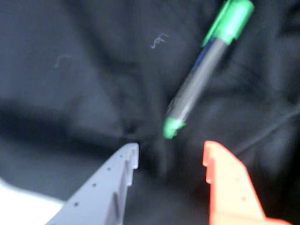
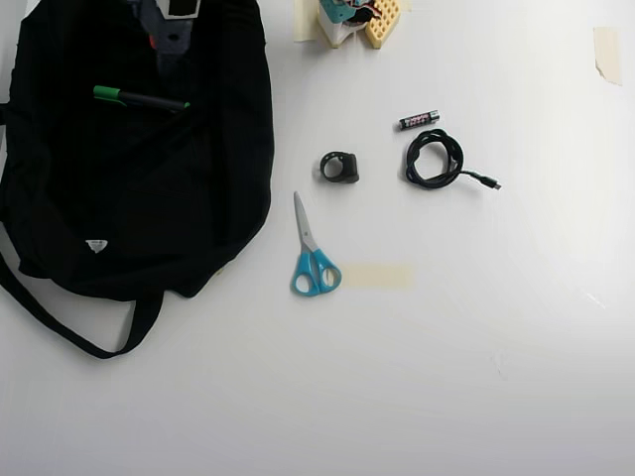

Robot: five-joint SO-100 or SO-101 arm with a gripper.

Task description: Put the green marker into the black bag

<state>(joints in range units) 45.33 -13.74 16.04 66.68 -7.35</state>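
White table (image 2: pixel 476 377); end effector (image 1: pixel 171 157) open, empty, above green marker (image 1: pixel 206 70).

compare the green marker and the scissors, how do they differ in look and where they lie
The green marker is a slim dark barrel with a bright green cap; the scissors have silver blades and blue handles. The marker rests on the black bag; the scissors lie on the bare white table. In the overhead view the marker lies almost level, the scissors nearly upright. Both look similar in length, and neither is held.
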